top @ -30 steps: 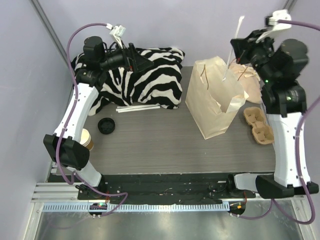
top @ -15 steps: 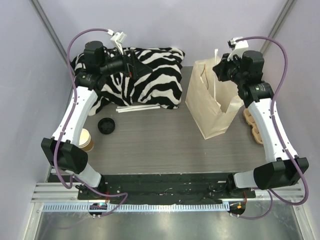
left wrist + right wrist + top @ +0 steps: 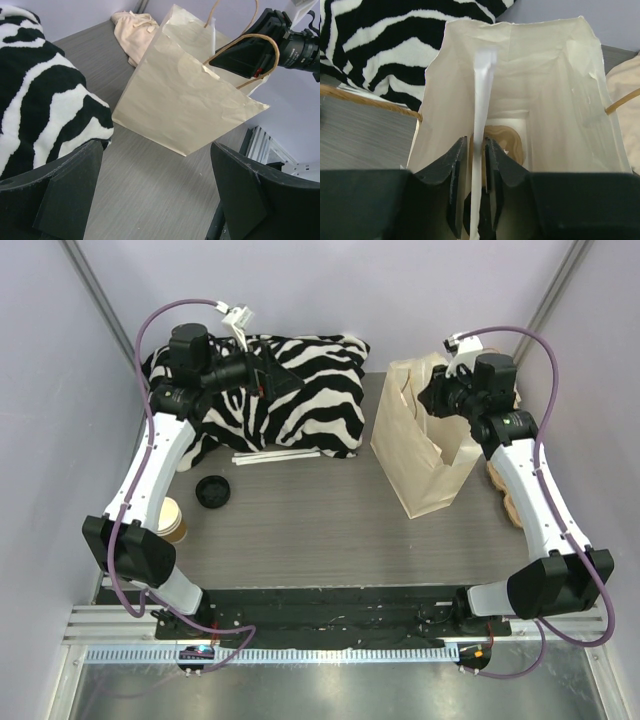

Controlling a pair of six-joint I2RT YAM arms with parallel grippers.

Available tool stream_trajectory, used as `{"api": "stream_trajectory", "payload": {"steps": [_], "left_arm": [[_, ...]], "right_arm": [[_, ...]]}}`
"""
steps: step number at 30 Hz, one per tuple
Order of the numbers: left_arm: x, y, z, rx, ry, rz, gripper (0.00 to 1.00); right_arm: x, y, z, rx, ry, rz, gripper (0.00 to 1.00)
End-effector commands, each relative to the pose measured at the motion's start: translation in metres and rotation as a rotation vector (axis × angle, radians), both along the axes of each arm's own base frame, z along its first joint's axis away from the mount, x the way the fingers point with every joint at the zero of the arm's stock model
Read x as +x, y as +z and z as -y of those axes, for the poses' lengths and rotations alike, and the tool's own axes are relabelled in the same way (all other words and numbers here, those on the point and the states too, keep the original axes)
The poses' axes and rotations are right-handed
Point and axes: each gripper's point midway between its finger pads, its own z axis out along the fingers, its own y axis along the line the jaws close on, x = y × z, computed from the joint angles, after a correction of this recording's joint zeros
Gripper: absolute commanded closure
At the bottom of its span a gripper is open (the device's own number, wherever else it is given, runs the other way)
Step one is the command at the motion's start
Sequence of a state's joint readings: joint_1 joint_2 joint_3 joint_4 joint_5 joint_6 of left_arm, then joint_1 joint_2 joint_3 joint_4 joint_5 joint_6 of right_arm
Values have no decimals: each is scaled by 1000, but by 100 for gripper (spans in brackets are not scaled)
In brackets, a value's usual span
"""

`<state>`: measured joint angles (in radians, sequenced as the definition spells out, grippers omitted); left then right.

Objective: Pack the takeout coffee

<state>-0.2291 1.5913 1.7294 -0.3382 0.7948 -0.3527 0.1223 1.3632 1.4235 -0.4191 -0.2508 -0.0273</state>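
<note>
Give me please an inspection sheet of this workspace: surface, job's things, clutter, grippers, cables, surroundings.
Surface: grey wood-grain table; damage, nothing seen.
Job's things: bag upright, mouth open; brown ring at its bottom, maybe the coffee cup, cannot tell.
Clutter: zebra cloth, spare straws, black lid, white-topped cup, pulp tray, beige cloth.
Grippers: left gripper open, empty, beside the zebra cloth; right gripper over the bag mouth, jaws narrow around a white straw, grip unclear.
Cables: purple cables loop above both arms, off the table.
Surroundings: lilac walls; metal rail in front.
</note>
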Motion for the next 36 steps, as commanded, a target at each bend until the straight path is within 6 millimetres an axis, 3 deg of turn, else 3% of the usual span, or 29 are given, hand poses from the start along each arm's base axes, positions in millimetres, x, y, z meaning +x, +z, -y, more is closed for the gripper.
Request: {"api": "stream_trajectory", "payload": {"steps": [1,4,5,8,15,16,17,19,20,22,23,24,26,28,30,31,32,34,36], "left_arm": [[-1,4,-6,40,27,28,6],[3,-5,-9,54,41,-8,6],[5,-6,-10,56,46,-13,6],[11,-9,-14,63,61,-33,6],[19,-21,-28,99,113,-122,0],[22,-26,-31,110,125,-142,0],[20,-26,-36,122,134,-164,0],[25,-28,-48,143,153,-177,0],[23,-26,-53,150,161,-188,0],[26,-24,-69,160,187,-185,0],[26,-24,-80,170,208,-203,0],[25,-25,-86,180,218,-209,0],[22,-31,-98,221,243,-234,0],[23,-40,-120,290,321,-249,0],[13,-50,-135,342,348,-305,0],[5,-56,-139,381,343,-325,0],[4,-59,-153,391,373,-341,0],[-5,-65,-160,424,397,-369,0],[-12,-75,-167,460,415,-396,0]], "right_arm": [[-5,18,-3,6,24,16,68],[-7,24,-2,8,19,11,64],[-9,25,-2,6,17,4,59],[-10,47,0,17,4,38,50],[-9,135,-3,91,-10,211,30],[-9,145,-5,99,2,230,21],[-14,167,-11,118,39,274,16],[-8,181,-18,157,60,292,4],[-13,202,-23,180,89,337,2],[-5,210,-34,223,122,339,0],[-9,225,-40,238,153,371,0],[-3,220,-54,250,184,350,0],[-7,227,-73,274,243,356,0],[-14,221,-102,282,317,330,0],[-23,213,-122,261,376,316,0],[-37,209,-144,257,435,298,0],[-40,196,-153,245,457,269,0],[-54,179,-177,235,517,229,0],[-59,151,-190,215,544,164,0]]}}
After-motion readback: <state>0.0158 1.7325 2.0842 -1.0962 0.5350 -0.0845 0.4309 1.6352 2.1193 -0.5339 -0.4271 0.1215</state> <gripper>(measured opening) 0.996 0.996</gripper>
